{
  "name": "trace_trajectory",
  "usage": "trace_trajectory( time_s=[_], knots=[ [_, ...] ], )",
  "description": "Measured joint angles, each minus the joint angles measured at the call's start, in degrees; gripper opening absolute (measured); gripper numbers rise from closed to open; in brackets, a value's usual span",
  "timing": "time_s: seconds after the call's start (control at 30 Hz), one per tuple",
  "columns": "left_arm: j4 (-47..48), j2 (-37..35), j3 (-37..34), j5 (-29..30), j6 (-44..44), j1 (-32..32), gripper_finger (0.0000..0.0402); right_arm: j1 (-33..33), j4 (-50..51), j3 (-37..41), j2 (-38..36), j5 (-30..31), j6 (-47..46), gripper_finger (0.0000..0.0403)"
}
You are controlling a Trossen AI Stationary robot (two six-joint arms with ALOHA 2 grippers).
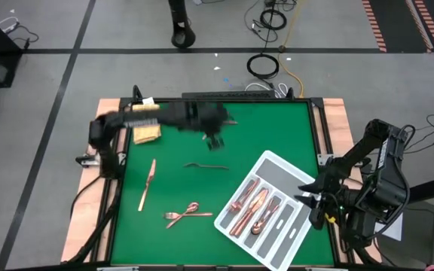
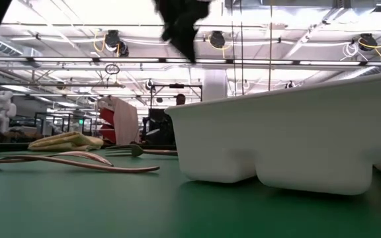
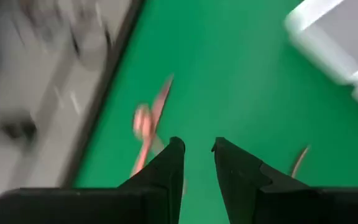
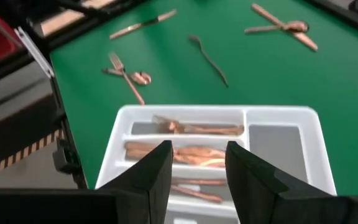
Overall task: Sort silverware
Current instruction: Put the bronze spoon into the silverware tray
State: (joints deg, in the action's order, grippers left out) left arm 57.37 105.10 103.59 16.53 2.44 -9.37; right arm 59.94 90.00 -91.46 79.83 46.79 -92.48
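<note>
From above, the left gripper (image 1: 215, 141) hangs over the green mat (image 1: 277, 128), well up and left of the tray (image 1: 307, 183); whether its fingers are parted cannot be told here. Nearest it are crossed pieces, partly hidden under it; a thin curved utensil (image 1: 206, 166) lies just below the gripper with its long axis running left-right across the mat. A knife (image 1: 148, 183) lies farther left of the tray, long axis nearly up-down, and a crossed fork and spoon (image 1: 184, 214) sit left of the tray's lower end. Several copper pieces (image 1: 252, 207) already lie in the tray's slots. The right gripper (image 1: 313, 202) waits at the tray's right edge.

At table height, the tray's white wall (image 2: 296, 132) fills the right side; slim copper handles (image 2: 71, 160) lie flat on the mat to its left, with the yellow cloth (image 2: 65, 140) behind them.

The left wrist camera shows its own fingers (image 3: 166, 171) slightly apart and holding nothing, with blurred copper pieces (image 3: 148, 124) ahead.

The right wrist camera shows its fingers (image 4: 157, 165) apart over the tray, empty. The left arm looks nearer the loose pieces.
</note>
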Motion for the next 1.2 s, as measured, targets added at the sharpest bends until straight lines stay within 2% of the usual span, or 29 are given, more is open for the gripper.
trace_trajectory(
  time_s=[0.07,0.17,0.27,0.33,0.47,0.6,0.73,0.97,1.2],
  knots=[
    [2.2,0.0,-0.1,-2.0,0.6,-5.8,0.0097,-0.2,0.0,0.0,0.0,1.3,-0.1,0.0139],
    [-0.6,1.3,0.0,-2.1,3.5,-13.6,0.0097,-0.8,0.0,0.0,0.0,1.5,-0.7,0.0139],
    [-3.1,4.6,0.0,-7.4,10.8,-19.9,0.0097,-1.1,0.0,0.0,0.0,1.5,-1.4,0.0139],
    [-3.9,7.1,0.0,-10.2,13.5,-21.6,0.0097,-1.5,0.0,0.0,0.0,1.5,-1.4,0.0139],
    [-5.0,12.3,0.0,-14.1,15.3,-20.5,0.0097,-1.7,0.0,0.0,0.0,1.4,-1.4,0.0139],
    [-6.6,16.5,-0.1,-14.1,16.5,-17.0,0.0097,-1.7,0.0,0.0,0.0,1.5,-1.4,0.0139],
    [-6.5,19.6,-0.1,-11.4,18.3,-15.1,0.0097,-1.7,0.0,0.0,0.0,1.7,-1.4,0.0139],
    [-7.9,20.5,-0.1,-7.0,19.9,-14.9,0.0097,-1.7,0.0,0.0,0.0,1.7,-1.4,0.0139],
    [-7.8,21.2,-0.1,-8.1,21.3,-16.3,0.0097,-1.7,0.0,0.0,0.0,1.6,-1.4,0.0139]
  ],
)
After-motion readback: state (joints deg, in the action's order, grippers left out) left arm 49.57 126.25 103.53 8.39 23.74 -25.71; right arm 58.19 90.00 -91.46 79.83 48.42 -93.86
